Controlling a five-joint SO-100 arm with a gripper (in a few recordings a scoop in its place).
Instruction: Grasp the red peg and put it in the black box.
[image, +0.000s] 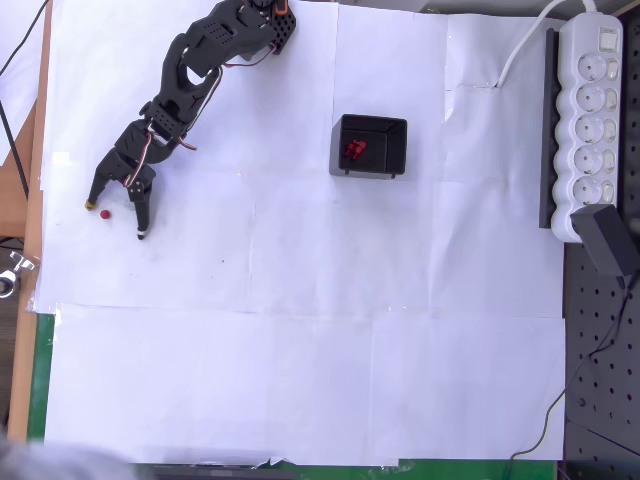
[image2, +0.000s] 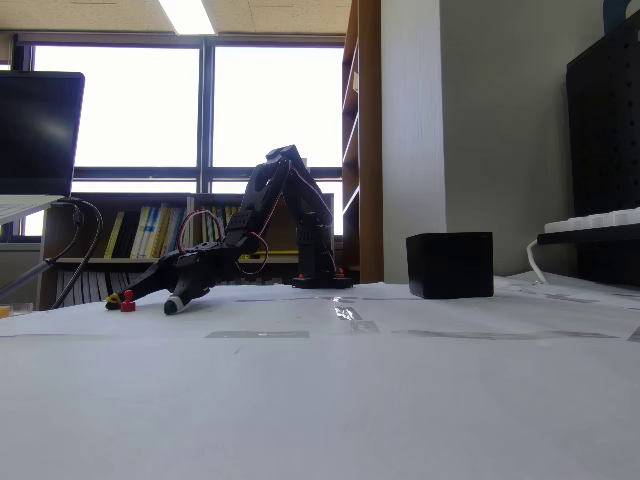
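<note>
Black arm (image: 205, 60) stretched from base at top of overhead view down to the left, over white paper sheets (image: 300, 330) covering the table. Gripper (image: 116, 218) low near the left paper edge, jaws spread wide, fingertips down at the surface in fixed view (image2: 145, 300). Red peg (image: 105, 213) lying on the paper between the two fingers, nearer the left one in overhead view; cannot tell whether touching it. Not gripped. In fixed view, red peg (image2: 128, 303) sitting on the surface between the two fingertips, one tip yellowish, the other light-coloured.

Black box (image: 369, 146) well apart from the gripper, to the right near centre-top of overhead view, upright, open top. Clump of red pegs (image: 354, 150) inside it, toward its left wall. In fixed view, black box (image2: 450, 265) right of the arm base, contents hidden by the wall.

White power strip (image: 588, 120) along right edge of overhead view, black adapter (image: 610, 243) plugged at its lower end.
</note>
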